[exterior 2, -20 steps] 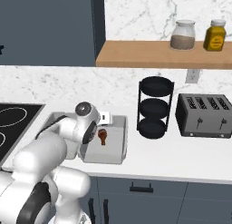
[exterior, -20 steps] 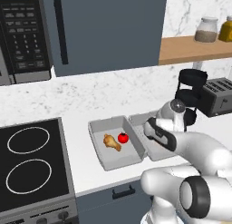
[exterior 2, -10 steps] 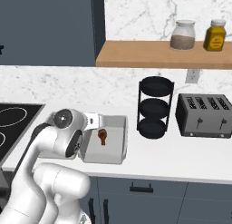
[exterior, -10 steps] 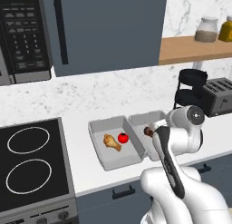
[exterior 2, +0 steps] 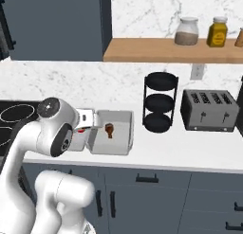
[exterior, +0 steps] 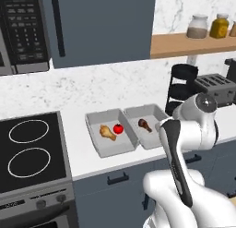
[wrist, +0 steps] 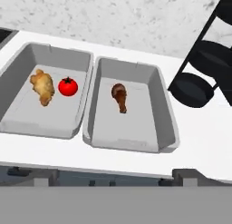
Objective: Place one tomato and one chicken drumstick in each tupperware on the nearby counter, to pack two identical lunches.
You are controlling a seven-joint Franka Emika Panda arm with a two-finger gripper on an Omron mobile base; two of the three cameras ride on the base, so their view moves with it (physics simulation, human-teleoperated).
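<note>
Light-grey plastic, the two tupperware containers are sitting side by side, rims touching, on the white counter (wrist: pixel 199 141), just ahead of and below the hand camera. The left tupperware (wrist: pixel 27 123) is holding a pale chicken drumstick (wrist: pixel 42 87) with a red tomato (wrist: pixel 68 86) just beside it, to its right. The right tupperware (wrist: pixel 131 141) is holding only a darker brown drumstick (wrist: pixel 120 97), lying near its far end. In the left base view the same pair is showing: left tupperware (exterior: pixel 115 148) with drumstick (exterior: pixel 108 132) and tomato (exterior: pixel 118 128), right tupperware (exterior: pixel 150 141) with its drumstick (exterior: pixel 144 125). A black three-tier rack (wrist: pixel 204 64) is standing on the counter to the right of the containers, a toaster (exterior 2: pixel 210 110) beyond it. The arm is bending over the counter's front edge; the gripper's fingers are showing wide apart at the bottom of the hand view, so it is open.
</note>
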